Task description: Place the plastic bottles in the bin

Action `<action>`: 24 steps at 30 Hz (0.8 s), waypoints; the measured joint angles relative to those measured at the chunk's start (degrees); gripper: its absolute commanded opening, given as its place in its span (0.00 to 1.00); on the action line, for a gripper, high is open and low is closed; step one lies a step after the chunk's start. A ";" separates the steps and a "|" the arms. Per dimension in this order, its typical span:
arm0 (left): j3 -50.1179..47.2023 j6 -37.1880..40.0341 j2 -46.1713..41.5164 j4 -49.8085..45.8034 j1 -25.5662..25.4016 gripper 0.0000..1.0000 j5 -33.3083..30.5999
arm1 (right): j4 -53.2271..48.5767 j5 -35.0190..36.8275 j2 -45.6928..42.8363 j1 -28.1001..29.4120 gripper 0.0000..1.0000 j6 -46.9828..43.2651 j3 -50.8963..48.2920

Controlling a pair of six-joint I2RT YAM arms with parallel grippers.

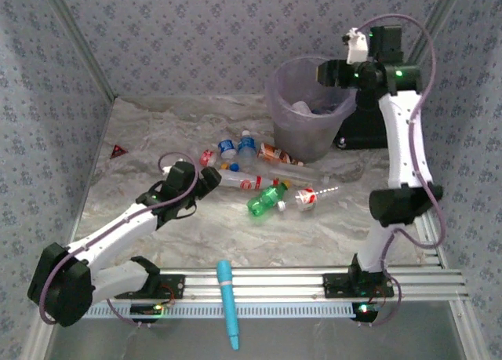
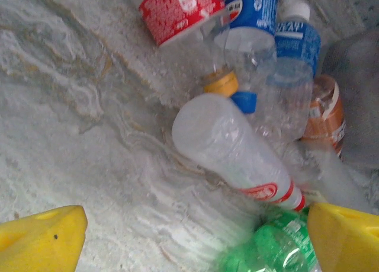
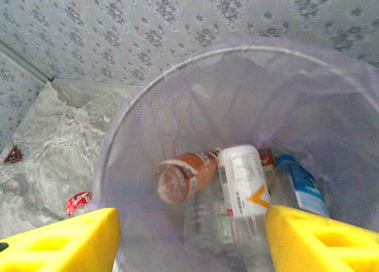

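The round, translucent pale-purple plastic bin (image 1: pixel 306 113) stands upright at the back of the marbled counter (image 1: pixel 235 242), just right of centre. The right arm (image 1: pixel 396 132) reaches over the bin's rim, and its right jaws hang above the opening, partly open with nothing between the yellow fingers (image 3: pixel 65 239). The right wrist view shows several plastic bottles lying in the bottom of the bin: a brown bottle with an orange label (image 3: pixel 186 174), a white bottle with an orange mark (image 3: pixel 243 186), a bottle with a blue label (image 3: pixel 302 186) and a clear bottle (image 3: pixel 204 224). More bottles lie on their sides in a loose cluster on the counter, near and left of the bin. Among them are a long clear bottle with a red band (image 2: pixel 231 147), a green bottle (image 1: pixel 267 199), a clear bottle with a red label (image 2: pixel 180 11) and two blue-labelled bottles (image 1: pixel 235 146). The left arm (image 1: pixel 118 227) extends low toward the left edge of this cluster. Its left jaws are open and empty, with the green bottle just beside the right finger in the left wrist view. A long light-blue pen-shaped tool (image 1: pixel 227 301) lies across the near rail.
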 measured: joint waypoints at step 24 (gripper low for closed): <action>15.43 -4.31 27.30 7.96 17.92 0.99 4.72 | 7.37 1.66 -34.67 1.46 0.70 3.48 -44.63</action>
